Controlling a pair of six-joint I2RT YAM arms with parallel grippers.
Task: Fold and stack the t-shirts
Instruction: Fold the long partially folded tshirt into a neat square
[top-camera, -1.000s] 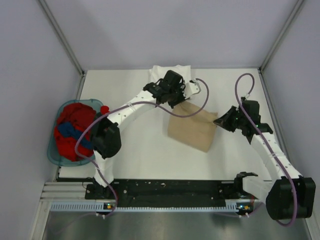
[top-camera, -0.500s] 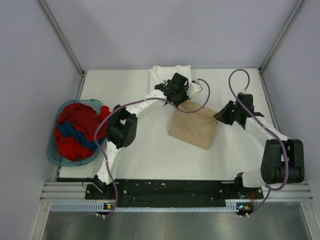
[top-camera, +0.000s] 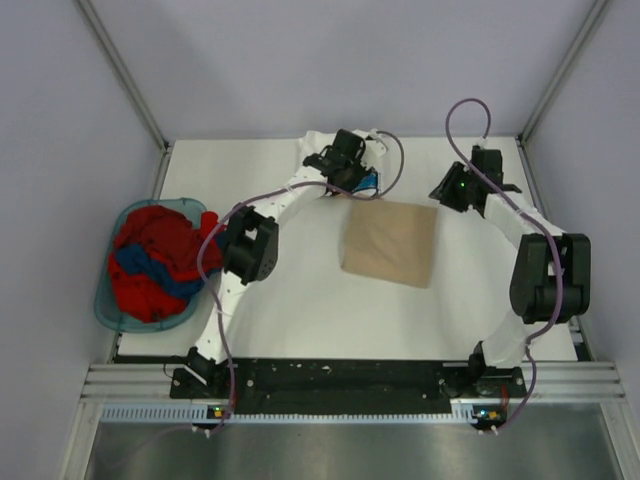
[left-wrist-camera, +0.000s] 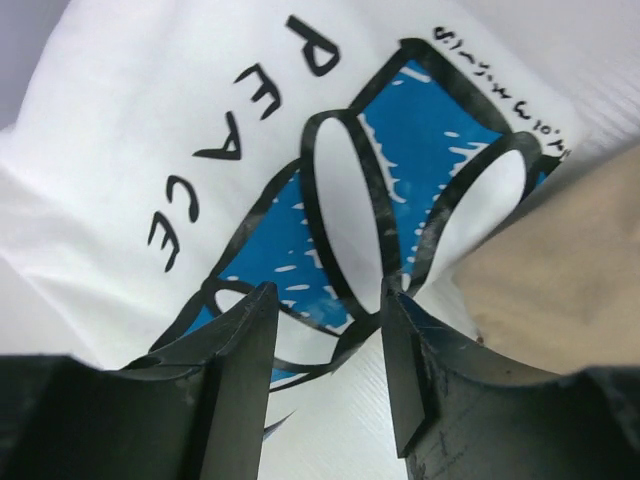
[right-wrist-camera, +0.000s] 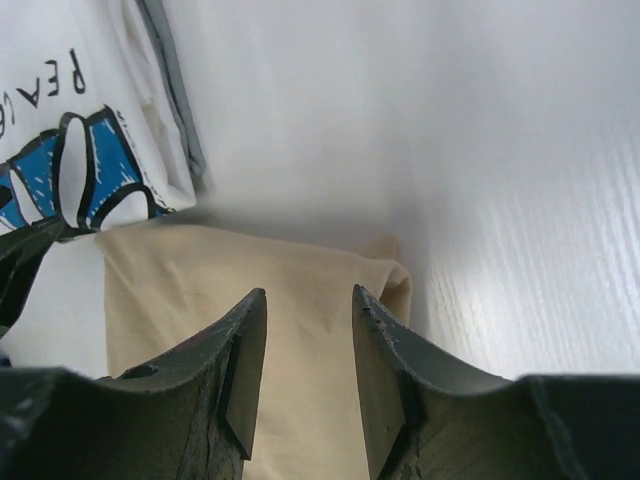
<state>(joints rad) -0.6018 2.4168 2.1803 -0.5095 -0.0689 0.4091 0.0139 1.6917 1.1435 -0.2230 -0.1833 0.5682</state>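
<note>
White table (top-camera: 280, 300), grey walls. Folded tan shirt (top-camera: 388, 243) lies between both grippers, daisy shirt (left-wrist-camera: 300, 150) right under left gripper (left-wrist-camera: 325, 320). Left gripper open, empty; right gripper (right-wrist-camera: 308, 340) open over tan shirt's far corner. Roughly equal reach.

Both arms are stretched well out to the far side of the table. The left arm reaches up from its base at the near edge, elbow bent, forearm angling right toward the far middle, its black two-finger left gripper (top-camera: 358, 183) pointing down and to the right. In the left wrist view its dark fingers (left-wrist-camera: 245, 345) stand parted, a clear gap between them. The right arm rises along the right side, forearm angling left, and the black right gripper (top-camera: 440, 192) shows its fingers (right-wrist-camera: 245, 350) parted too, holding nothing.
</note>
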